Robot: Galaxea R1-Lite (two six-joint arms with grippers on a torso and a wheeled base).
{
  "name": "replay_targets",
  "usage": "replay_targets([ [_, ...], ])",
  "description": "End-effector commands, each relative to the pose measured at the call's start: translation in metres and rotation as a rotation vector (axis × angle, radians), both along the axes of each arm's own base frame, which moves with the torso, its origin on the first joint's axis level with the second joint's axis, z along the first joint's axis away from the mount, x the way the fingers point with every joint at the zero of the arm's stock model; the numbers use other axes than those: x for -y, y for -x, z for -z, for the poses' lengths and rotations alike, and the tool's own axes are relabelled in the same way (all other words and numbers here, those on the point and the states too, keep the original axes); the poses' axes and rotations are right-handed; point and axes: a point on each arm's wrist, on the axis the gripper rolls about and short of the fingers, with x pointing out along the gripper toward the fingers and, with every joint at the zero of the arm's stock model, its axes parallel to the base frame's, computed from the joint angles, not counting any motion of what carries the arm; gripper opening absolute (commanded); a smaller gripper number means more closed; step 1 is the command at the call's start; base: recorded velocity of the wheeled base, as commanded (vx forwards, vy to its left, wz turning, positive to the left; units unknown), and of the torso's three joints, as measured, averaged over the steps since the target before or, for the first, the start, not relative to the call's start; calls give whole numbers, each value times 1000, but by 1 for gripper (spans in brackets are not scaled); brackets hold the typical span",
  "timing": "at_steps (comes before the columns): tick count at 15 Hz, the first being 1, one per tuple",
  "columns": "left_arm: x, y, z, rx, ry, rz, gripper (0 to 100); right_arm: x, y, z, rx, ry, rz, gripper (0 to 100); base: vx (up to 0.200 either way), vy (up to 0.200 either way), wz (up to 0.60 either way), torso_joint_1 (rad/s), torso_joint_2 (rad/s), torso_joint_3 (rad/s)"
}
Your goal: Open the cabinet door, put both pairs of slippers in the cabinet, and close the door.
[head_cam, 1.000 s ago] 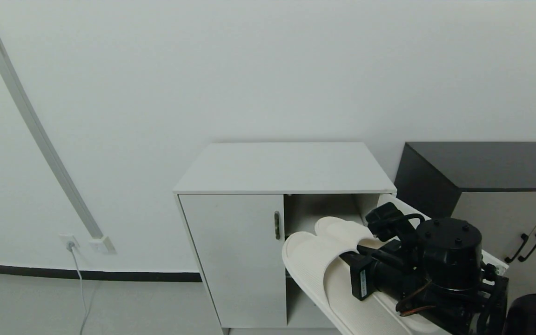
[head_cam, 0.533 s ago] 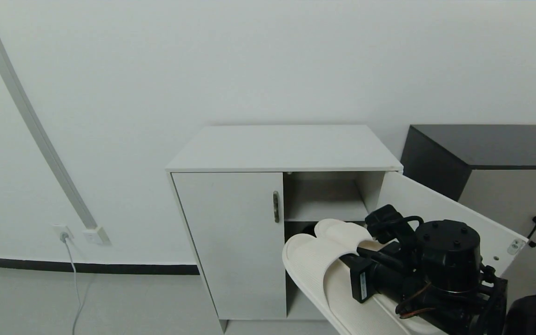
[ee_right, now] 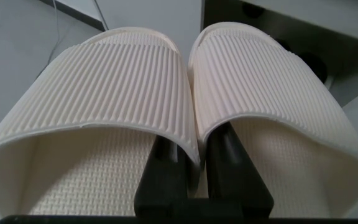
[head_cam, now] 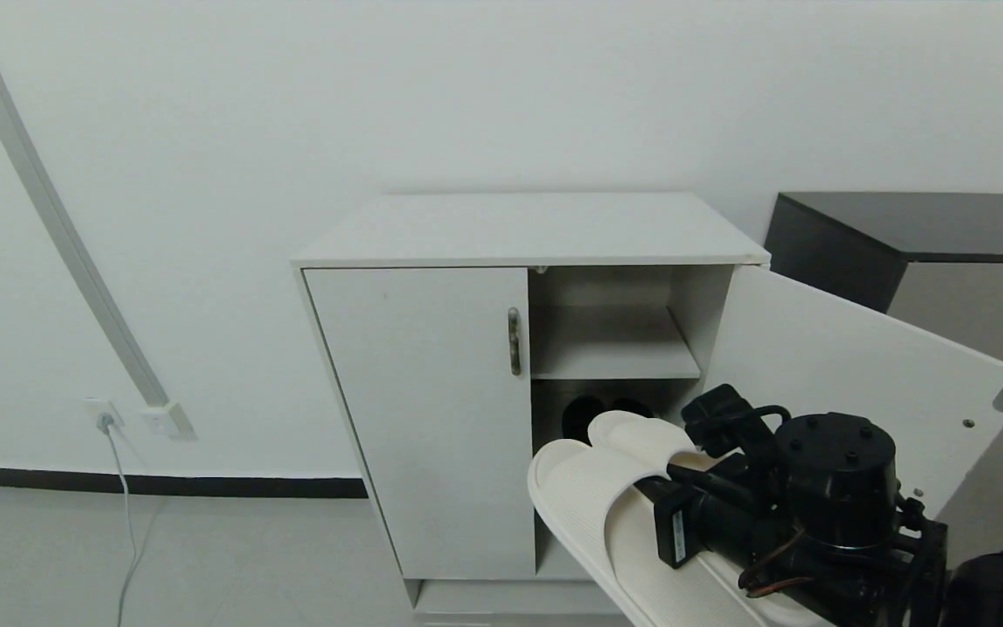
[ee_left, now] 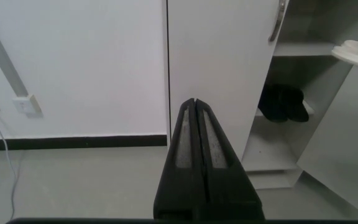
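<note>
The white cabinet (head_cam: 528, 231) stands against the wall, its left door shut and its right door (head_cam: 850, 366) swung wide open to the right. A pair of black slippers (head_cam: 593, 416) (ee_left: 283, 104) lies in the lower compartment, under the bare shelf (head_cam: 615, 357). My right gripper (ee_right: 196, 163) is shut on the cream ribbed slippers (head_cam: 589, 496) (ee_right: 117, 81), pinching their inner strap edges together. It holds them toes forward just in front of the open side, about level with the lower compartment. My left gripper (ee_left: 194, 109) is shut on nothing, low and left of the cabinet.
A dark cabinet (head_cam: 911, 226) stands right behind the open door. A wall socket with a hanging cable (head_cam: 105, 422) and a slanted conduit (head_cam: 49, 209) are on the wall to the left. Bare floor lies in front of the closed left door (head_cam: 414, 418).
The head camera has moved, so the cabinet sits higher in the picture and its lower compartment with the black slippers has come into view. My right gripper still holds the cream slippers.
</note>
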Motion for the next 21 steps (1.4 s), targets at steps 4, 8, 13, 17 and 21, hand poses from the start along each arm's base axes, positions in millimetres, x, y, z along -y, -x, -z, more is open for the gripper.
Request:
replay_targets([
  [4,0,0,0,-1,-2,0,0,0,0,1,-2,2,0,0,0,0,0,-130,477,336],
  [8,0,0,0,-1,-3,0,0,0,1,2,-6,6,0,0,0,0,0,-95,449,355],
  [13,0,0,0,-1,-3,0,0,2,2,3,1,25,-6,0,0,0,0,-29,300,262],
  [17,0,0,0,-1,-2,2,0,3,3,3,24,13,-12,0,0,0,0,-5,26,30],
  [21,0,0,0,-1,-2,0,0,4,3,6,28,23,-15,0,0,0,0,-5,52,49],
])
